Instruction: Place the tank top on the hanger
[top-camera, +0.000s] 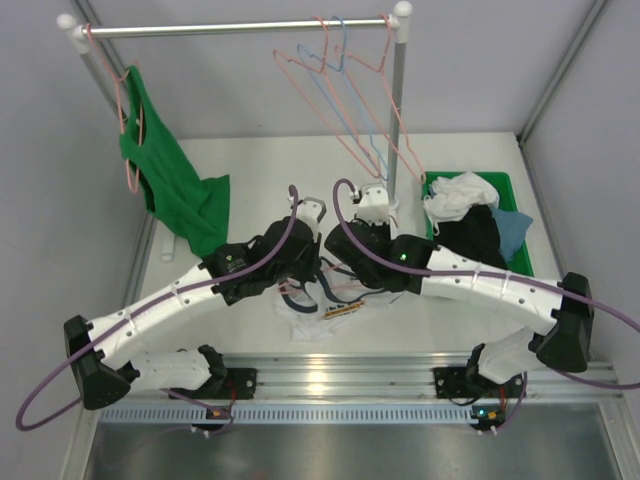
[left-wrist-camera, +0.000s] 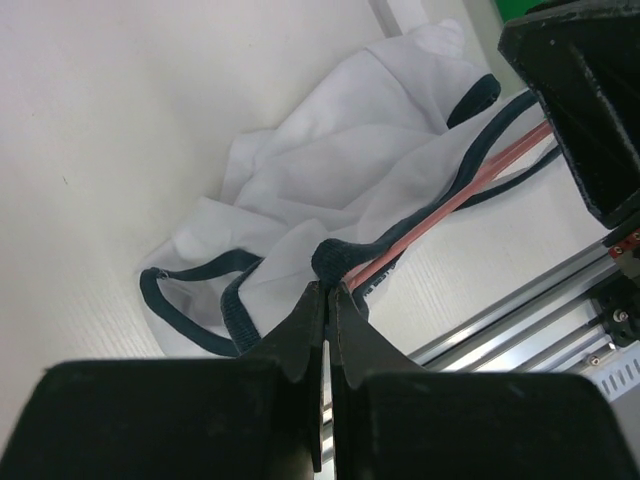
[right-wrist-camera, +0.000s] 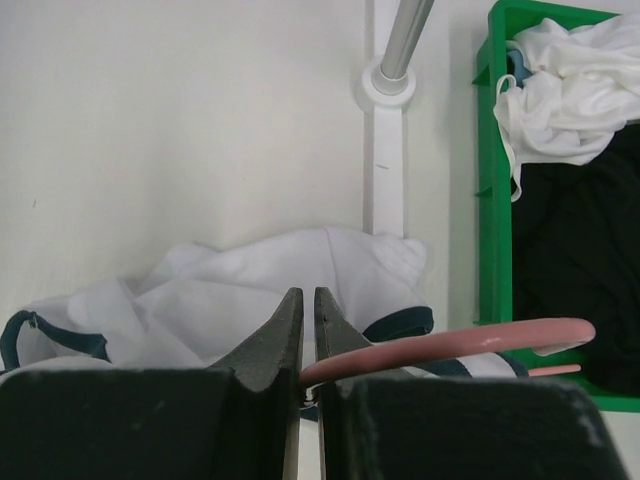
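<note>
Left gripper (left-wrist-camera: 327, 292) clamped on the navy trim of the tank top (left-wrist-camera: 340, 150) — the hanger (left-wrist-camera: 455, 195) wire appears to thread under that same strap, its length running away toward the right gripper (right-wrist-camera: 301, 305), which pinches it near the hook. Shirt body lies crumpled on the table (left-wrist-camera: 120, 120) just beyond both grippers; green bin (right-wrist-camera: 485, 200) farther off.

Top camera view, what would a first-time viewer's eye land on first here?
At the middle of the table, a crumpled white tank top lies under both grippers: the left gripper is shut on its navy trim, and the right gripper is shut on a salmon-pink wire hanger. Next come the bright green tank top hanging at the left end of the rail and the green bin of clothes on the right.
</note>
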